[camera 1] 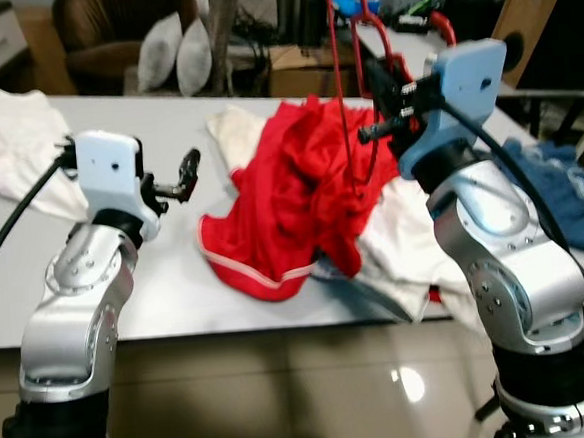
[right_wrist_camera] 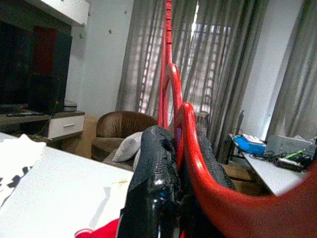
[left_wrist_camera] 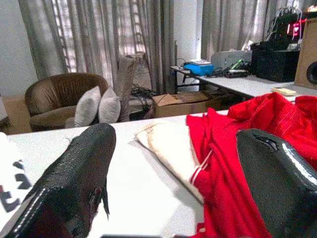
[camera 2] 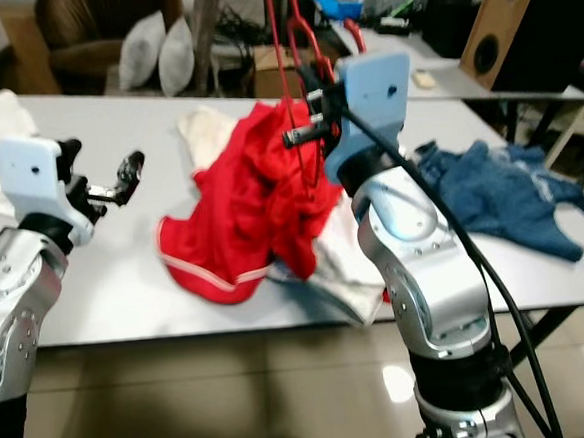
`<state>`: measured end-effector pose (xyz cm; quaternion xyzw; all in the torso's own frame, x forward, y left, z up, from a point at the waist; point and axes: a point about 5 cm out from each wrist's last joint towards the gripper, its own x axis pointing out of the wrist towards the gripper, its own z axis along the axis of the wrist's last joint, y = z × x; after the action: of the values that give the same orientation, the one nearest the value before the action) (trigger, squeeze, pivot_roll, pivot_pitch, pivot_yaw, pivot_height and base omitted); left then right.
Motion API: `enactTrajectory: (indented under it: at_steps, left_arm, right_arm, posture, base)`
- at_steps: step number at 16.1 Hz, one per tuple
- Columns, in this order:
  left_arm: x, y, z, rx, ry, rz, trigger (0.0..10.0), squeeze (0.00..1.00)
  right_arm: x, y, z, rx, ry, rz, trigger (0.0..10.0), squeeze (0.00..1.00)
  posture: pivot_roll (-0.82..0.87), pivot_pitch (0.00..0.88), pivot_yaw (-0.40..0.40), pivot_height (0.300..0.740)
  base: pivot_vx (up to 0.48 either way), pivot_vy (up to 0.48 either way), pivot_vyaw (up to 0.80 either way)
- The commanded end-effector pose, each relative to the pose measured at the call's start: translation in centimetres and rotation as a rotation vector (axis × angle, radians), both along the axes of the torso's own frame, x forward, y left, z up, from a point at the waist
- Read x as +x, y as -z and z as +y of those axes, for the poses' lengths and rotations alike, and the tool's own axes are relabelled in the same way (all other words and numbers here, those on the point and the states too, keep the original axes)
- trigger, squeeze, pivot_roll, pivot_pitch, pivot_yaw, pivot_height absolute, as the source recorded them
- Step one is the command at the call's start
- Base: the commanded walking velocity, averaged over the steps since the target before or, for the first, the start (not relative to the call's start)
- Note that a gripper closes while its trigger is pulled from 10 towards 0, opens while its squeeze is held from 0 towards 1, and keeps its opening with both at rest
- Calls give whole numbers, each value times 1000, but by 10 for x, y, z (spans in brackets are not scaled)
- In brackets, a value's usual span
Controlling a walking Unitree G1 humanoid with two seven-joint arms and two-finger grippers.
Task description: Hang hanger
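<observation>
Red hanger (right_wrist_camera: 198, 163) clamped in right pincer (camera 1: 389, 97), upper right of frame, lifted but not yet hung.
Left pincer (camera 1: 184, 176) apart, empty; red shirt (camera 1: 291, 199) drapes onto counter (camera 1: 176, 277).

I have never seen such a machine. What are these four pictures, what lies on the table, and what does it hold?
It is a humanoid robot with two silver arms, each ending in two black fingers. Two pictures come from its head, looking down at a white table. The other two come from cameras on its wrists. On the table lie a red garment, white clothes and a blue garment. The right gripper is shut on a red hanger. The left gripper is open and holds nothing.
</observation>
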<state>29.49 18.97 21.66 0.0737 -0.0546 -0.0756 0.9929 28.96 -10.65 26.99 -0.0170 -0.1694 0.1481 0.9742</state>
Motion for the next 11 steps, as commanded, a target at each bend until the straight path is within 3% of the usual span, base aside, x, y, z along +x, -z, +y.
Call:
enactTrajectory:
  at_steps: [1, 5, 9, 11]
  left_arm:
    - [-1, 2, -5, 9, 13, 10, 10000, 0]
    - [-4, 3, 0, 40, -2, 23, 10000, 0]
    - [-6, 20, 5, 69, 20, 82, 10000, 0]
    - [-9, 44, 9, 74, 22, 151, 10000, 0]
  right_arm:
    - [2, 3, -6, -8, 22, 23, 10000, 0]
    - [7, 14, -2, -13, 19, 69, 10000, 0]
    - [2, 32, 6, -69, -20, 133, 10000, 0]
    - [-6, 81, 1, -179, -9, 307, 10000, 0]
  posture:
    - [-39, 0, -48, 740]
    - [-9, 0, -55, 740]
    - [-45, 0, -14, 740]
    - [-75, 0, 10, 740]
  base:
    - [0, 424, 0]
    - [0, 420, 0]
    - [0, 423, 0]
    - [0, 424, 0]
